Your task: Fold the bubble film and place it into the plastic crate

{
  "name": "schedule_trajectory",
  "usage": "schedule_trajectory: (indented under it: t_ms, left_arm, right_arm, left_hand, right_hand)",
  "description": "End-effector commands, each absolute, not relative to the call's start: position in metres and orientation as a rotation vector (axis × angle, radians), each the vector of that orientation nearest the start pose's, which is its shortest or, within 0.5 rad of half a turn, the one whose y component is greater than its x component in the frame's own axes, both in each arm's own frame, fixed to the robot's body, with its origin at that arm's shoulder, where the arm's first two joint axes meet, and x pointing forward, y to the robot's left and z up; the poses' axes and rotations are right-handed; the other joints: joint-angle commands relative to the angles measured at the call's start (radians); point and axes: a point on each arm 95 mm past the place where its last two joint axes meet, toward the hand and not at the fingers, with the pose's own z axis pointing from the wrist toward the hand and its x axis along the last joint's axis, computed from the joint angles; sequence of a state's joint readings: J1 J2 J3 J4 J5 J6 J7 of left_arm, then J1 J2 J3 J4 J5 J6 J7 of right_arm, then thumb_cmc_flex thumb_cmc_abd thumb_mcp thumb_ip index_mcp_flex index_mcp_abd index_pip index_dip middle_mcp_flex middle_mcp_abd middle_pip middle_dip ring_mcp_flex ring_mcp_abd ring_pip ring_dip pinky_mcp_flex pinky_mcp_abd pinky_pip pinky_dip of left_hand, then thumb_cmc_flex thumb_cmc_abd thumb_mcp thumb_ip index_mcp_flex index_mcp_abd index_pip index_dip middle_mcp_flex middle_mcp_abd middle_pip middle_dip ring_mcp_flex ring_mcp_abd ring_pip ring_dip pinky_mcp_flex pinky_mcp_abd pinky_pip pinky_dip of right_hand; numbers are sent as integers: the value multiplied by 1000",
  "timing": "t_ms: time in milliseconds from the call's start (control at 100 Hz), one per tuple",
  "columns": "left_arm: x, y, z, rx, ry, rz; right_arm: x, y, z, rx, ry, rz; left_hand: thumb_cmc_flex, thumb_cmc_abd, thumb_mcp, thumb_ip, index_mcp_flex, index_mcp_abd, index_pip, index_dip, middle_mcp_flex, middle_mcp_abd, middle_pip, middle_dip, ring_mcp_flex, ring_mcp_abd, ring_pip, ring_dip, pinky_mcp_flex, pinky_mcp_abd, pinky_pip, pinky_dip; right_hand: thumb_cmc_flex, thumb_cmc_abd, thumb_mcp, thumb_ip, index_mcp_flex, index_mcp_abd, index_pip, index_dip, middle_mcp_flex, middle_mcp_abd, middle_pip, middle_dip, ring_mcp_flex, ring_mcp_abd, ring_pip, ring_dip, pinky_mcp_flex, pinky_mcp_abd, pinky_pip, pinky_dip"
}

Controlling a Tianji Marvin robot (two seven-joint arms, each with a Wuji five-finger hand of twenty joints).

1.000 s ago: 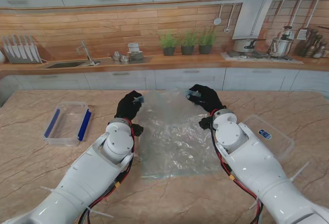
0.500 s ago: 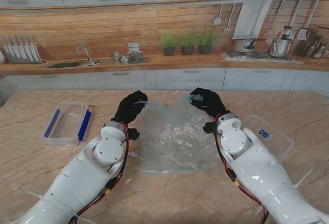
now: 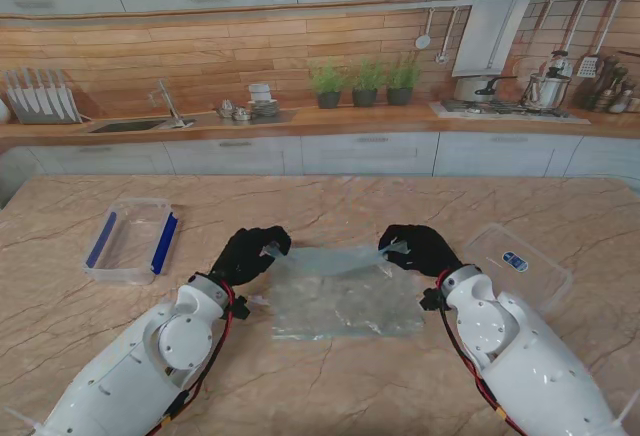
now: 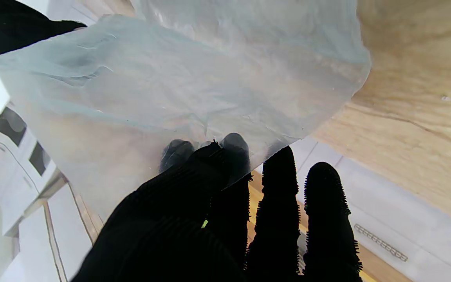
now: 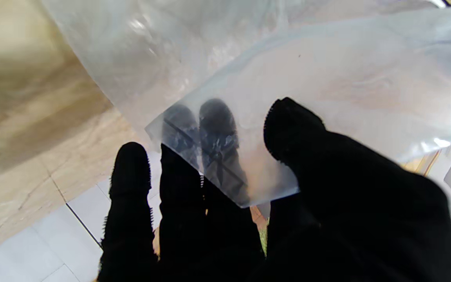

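Observation:
The clear bubble film (image 3: 340,296) lies in the middle of the marble table, its far edge lifted and curling back toward me over the part that rests flat. My left hand (image 3: 248,253) in its black glove pinches the film's left far corner (image 4: 194,129) between thumb and fingers. My right hand (image 3: 420,247) pinches the right far corner (image 5: 249,129) the same way. Both hands hover just over the film's far half. A clear plastic lid lies on the table to the right of my right hand.
A clear container with blue clips (image 3: 130,240) sits at the left of the table. Beyond the table's far edge runs a kitchen counter with a sink (image 3: 130,125), potted plants (image 3: 365,84) and a stove (image 3: 495,106).
Both hands have drawn back toward me and come lower, carrying the film's far edge with them. The film, earlier held up and spread, now folds over itself and covers a shorter stretch.

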State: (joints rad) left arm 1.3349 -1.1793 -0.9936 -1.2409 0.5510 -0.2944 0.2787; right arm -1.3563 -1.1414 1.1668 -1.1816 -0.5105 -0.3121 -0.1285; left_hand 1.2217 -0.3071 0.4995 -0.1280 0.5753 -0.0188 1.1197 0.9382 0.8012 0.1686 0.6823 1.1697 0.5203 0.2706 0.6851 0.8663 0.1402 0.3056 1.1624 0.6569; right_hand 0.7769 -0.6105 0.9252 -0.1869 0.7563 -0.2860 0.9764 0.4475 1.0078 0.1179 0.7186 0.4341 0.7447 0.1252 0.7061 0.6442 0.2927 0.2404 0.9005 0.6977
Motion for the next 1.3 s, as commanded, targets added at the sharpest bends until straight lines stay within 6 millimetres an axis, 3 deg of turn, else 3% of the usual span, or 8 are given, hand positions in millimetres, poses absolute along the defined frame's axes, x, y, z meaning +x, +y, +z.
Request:
schedule_trajectory:
  t_ms: [0,310,460,580,810,950,1090,1290]
  left_arm:
    - [430,-43,-365,-1398,1326,-2002]
    - [414,-43,-377,-1259,1527,-1944]
    - [409,-40,-382,-1216,1584,-1911]
    - [406,-39,-386,-1194,1623,-1897]
    - [398,-37,-393,-1133,1692,-1892]
    - [394,-35,-393,-1075,1754,-1885]
    - [394,-31,-390,-1007,1788,-1861]
    - [393,-26,-386,-951,1807,-1830]
  right_arm:
    - [440,-37,-377,-2036,-1682,-2369]
    - [415,-50,-382,-1959,-1956,-2279]
    - [404,-59,-380,-1900,-2134,-2194]
    - [398,-64,-377,-1871,-2232,-2127]
    - [388,-70,-360,-1852,-2250,-2069]
    - [384,-72,-351,-1821,-2256,-2099]
    - [381,-72,-344,-1799,-2200,-2167]
    - [380,-74,-340,-1805,-2130,-2243]
  left_hand:
    - [69,3,2,-10,26,-29,34,13,28,-71,0,30,-7,-27,-10,4,-14,-15,-10,-1]
    - [69,-2,6,-16,33,-28,30,0,37,-68,-11,29,-5,-27,-26,-16,-14,-15,-12,3]
    - [69,-3,6,-20,32,-26,30,-7,36,-66,-18,25,-6,-27,-28,-23,-10,-11,-17,2]
    - [69,-7,1,-24,33,-25,8,-39,37,-62,-40,6,-9,-26,-31,-36,-10,-11,-18,4]
    - [61,-16,-10,-38,32,-28,-25,-135,40,-61,-81,-35,-12,-35,-34,-73,3,-7,-23,3]
    - [-202,-157,272,-71,18,-21,-92,-414,33,-39,-230,-119,-42,-45,-45,-213,4,-6,-26,2]
    - [-319,-221,377,-57,-1,-12,-123,-444,-14,-33,-211,-211,-46,-46,-66,-229,7,-2,-43,-7]
    - [-372,-268,371,-52,-18,1,-164,-458,-86,-27,-155,-322,-53,-47,-84,-238,5,4,-68,-20]
  right_hand:
    - [24,-16,-2,1,5,-41,45,2,6,-3,-20,11,-20,-42,-24,-13,-18,6,-32,-8]
    - [-37,-36,-103,33,-134,9,-68,-47,-146,-9,-91,-13,-93,-36,-108,-32,-48,3,-115,10]
    - [-141,-33,-92,112,-207,51,-303,94,-272,-12,-190,-47,-139,-42,-216,-65,-65,-5,-199,54]
    - [-232,-68,-119,113,-298,77,-363,83,-389,-4,-254,-66,-181,-42,-298,-98,-90,-6,-242,52]
    - [-258,-49,-273,124,-358,98,-423,65,-477,7,-321,-79,-222,-36,-420,-142,-131,-14,-337,67]
    - [-269,-42,-280,127,-352,103,-434,64,-477,11,-336,-80,-218,-33,-448,-150,-132,-12,-358,74]
    - [-281,-35,-284,126,-338,105,-435,65,-464,14,-341,-79,-209,-31,-452,-148,-125,-9,-362,79]
    - [-297,-9,-267,130,-320,110,-436,68,-448,20,-341,-73,-197,-25,-450,-143,-115,-6,-365,88]
